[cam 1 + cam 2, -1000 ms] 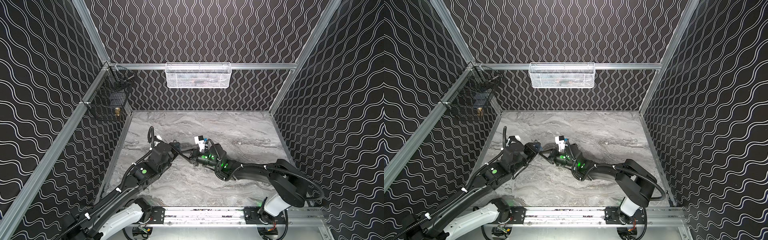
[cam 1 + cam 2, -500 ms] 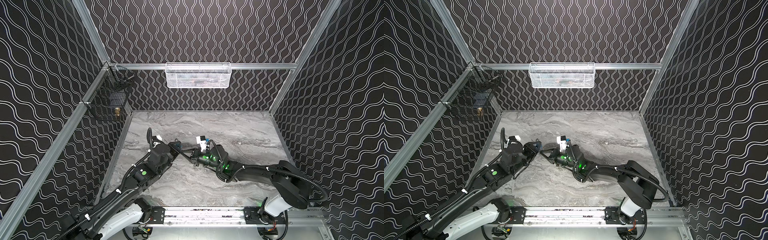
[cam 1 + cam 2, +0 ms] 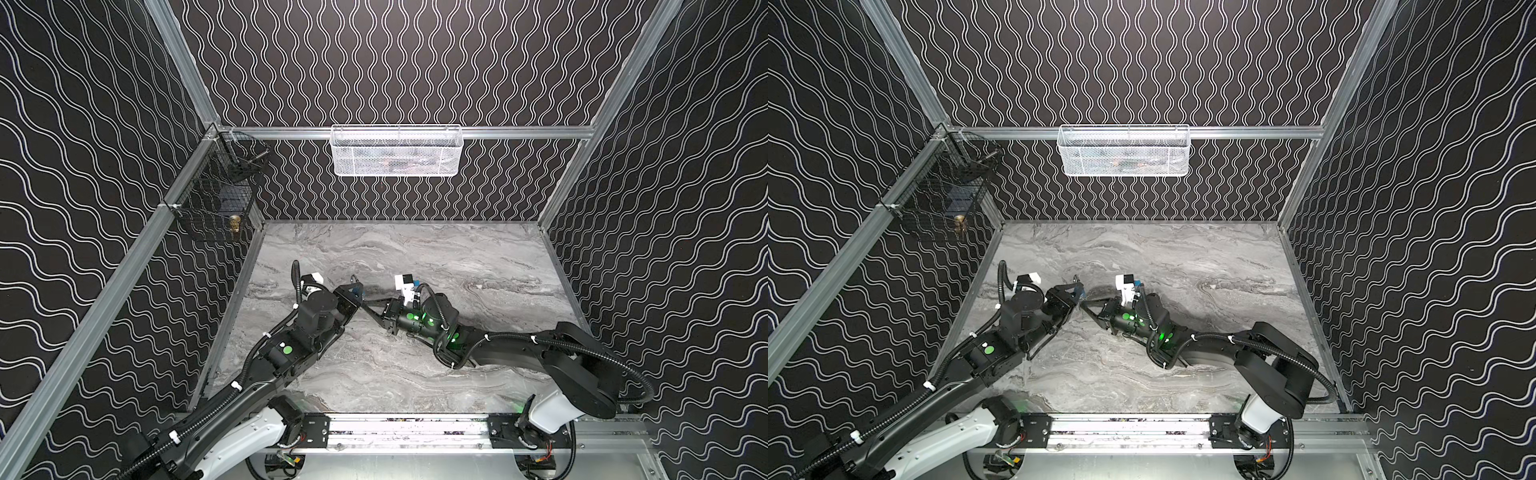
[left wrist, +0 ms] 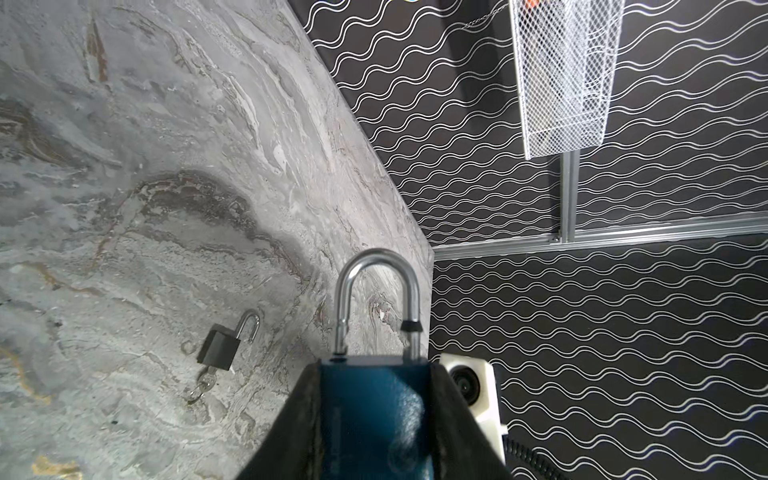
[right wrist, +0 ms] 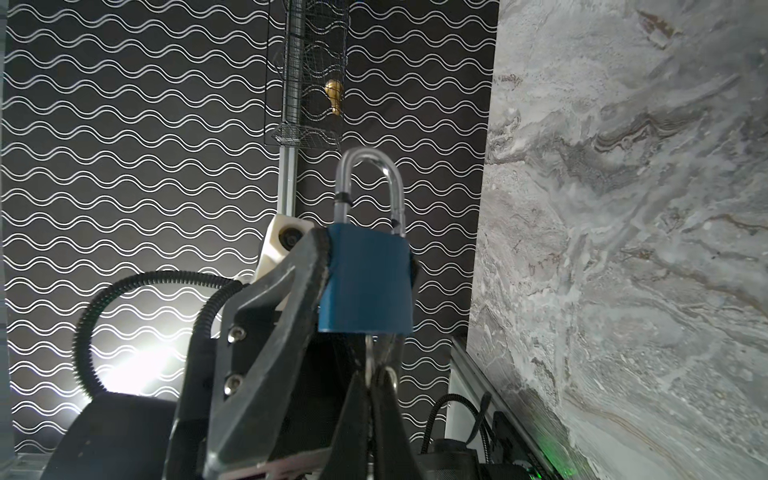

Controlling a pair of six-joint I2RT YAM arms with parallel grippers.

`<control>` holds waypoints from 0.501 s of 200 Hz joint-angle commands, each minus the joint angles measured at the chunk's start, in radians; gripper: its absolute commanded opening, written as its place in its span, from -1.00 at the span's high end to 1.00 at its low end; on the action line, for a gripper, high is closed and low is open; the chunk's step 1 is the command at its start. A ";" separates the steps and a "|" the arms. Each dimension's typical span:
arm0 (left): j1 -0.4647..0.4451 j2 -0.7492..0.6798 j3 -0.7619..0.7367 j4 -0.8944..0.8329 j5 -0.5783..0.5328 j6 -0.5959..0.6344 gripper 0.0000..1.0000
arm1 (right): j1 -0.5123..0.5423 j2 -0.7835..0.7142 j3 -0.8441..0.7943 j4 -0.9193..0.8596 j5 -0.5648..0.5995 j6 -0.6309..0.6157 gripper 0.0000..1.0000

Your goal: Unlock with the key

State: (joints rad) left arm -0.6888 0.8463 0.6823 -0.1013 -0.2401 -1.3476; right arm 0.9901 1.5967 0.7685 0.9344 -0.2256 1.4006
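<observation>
Right wrist: brass object [image 5: 334,95] in black wire basket [image 5: 307,139] (blue padlock [image 5: 365,282] nearer)

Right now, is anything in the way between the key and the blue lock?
Nothing visible. The right gripper pinches the key, and its tip meets the underside of the lock, which the left gripper holds.

Walls [image 3: 395,62]: black, white wavy line pattern, three sides. Aluminium rails [image 3: 519,132] along corners and at mid height. Table [image 3: 457,257]: grey marble-look top, wall to wall. White mesh basket [image 3: 397,151] hung on back rail, centre. Black wire basket [image 3: 216,208] on left rail near back corner. Bright glare patch [image 5: 133,365] on wall in right wrist view.
</observation>
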 commanded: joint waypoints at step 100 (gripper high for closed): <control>-0.003 0.007 0.152 -0.285 -0.061 0.308 1.00 | 0.013 -0.144 0.027 -0.344 -0.073 -0.337 0.38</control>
State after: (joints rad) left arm -0.6930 0.8593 0.8165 -0.3504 -0.2619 -1.1679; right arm 1.0027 1.4883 0.7898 0.6987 -0.3080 1.1732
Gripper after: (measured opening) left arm 0.375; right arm 0.285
